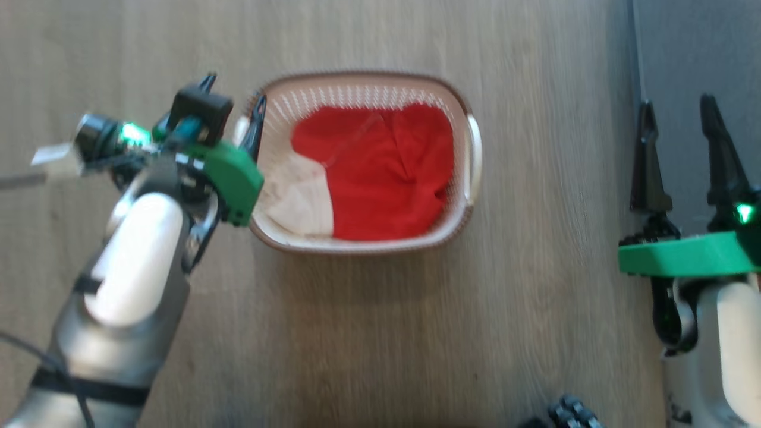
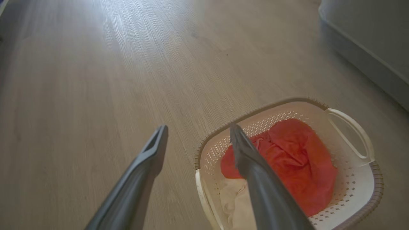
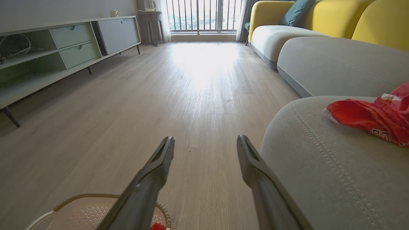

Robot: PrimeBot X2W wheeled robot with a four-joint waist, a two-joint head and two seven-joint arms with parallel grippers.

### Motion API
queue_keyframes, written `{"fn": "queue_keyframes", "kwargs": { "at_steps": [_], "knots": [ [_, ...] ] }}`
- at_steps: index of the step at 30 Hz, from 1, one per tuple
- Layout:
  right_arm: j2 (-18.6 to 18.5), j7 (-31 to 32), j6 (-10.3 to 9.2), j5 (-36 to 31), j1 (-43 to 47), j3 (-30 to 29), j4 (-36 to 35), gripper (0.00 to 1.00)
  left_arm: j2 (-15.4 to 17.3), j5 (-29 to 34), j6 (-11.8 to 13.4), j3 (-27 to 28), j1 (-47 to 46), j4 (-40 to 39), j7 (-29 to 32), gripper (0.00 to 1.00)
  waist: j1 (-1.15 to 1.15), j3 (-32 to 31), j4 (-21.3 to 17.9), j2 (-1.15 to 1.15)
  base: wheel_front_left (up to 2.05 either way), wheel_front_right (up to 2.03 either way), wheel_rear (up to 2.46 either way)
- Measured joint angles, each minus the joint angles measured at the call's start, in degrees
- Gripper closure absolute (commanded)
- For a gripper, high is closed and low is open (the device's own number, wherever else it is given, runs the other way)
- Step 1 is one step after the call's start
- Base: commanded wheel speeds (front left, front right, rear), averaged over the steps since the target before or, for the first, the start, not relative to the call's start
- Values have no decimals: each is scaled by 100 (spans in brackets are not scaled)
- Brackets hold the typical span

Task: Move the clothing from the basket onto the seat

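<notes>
Partly behind left pincer (image 1: 235, 89): basket (image 1: 368, 78)

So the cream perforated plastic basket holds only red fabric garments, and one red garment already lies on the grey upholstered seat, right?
Not only red: the head view shows a white fabric garment beside the red fabric garment in the cream perforated plastic basket. The rest holds: another red garment lies on the grey upholstered seat.
</notes>
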Motion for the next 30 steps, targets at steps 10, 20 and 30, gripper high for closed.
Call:
{"fn": "queue_keyframes", "kwargs": {
  "at_steps": [10,20,30],
  "knots": [
    [-2,0,0,446,-662,438,-54,0,168,957,-450,-939,-1664,1681,1203,0,1,1359,-790,0,0,0,0],
    [-2,0,0,886,-810,592,-101,0,423,1572,-526,-1479,-2441,2929,1897,0,1,2273,-1678,0,0,0,0],
    [2,0,0,1283,-833,879,-113,0,633,1915,-356,-1769,-2722,3597,2473,0,0,2625,-2175,0,0,0,0]
  ]
}}
